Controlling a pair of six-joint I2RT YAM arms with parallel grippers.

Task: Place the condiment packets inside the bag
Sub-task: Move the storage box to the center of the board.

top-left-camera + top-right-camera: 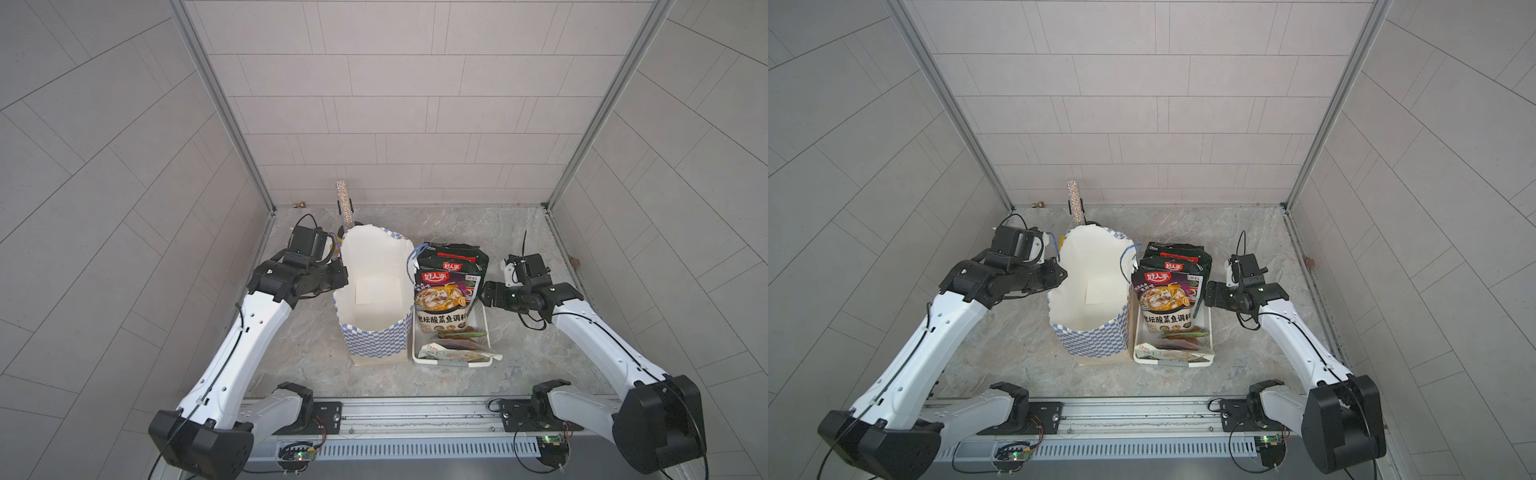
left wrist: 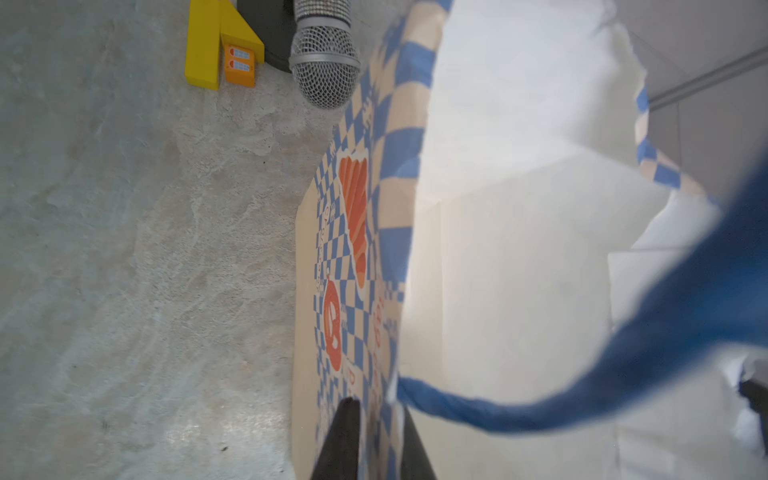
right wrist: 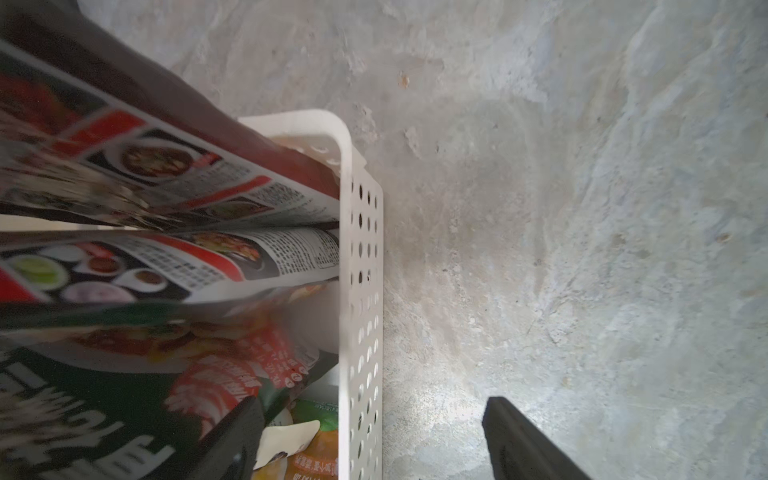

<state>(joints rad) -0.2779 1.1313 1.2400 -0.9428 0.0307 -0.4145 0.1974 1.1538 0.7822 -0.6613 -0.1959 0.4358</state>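
At the bag's left rim, left gripper (image 2: pixel 376 415) is pinched shut on the paper wall of the bag (image 1: pixel 374 340), probably steadying the mouth. Right gripper (image 3: pixel 370 401) is spread wide and empty, straddling the basket (image 3: pixel 347 166) wall: one finger inside by the condiment packets (image 1: pixel 446 291), one outside over bare table (image 1: pixel 291 345). Packets stand and lie in the basket, just right of the bag. The glossy film is likely light, floppy and slick, so pinch a top seam. Bag paper is soft and may crumple. The bag's mouth is unobstructed, with the basket to the right and a microphone (image 1: pixel 344 203) close behind.

Marbled table (image 1: pixel 291 353): bag (image 1: pixel 374 340), basket (image 3: pixel 361 270), perhaps microphone (image 2: pixel 324 70).
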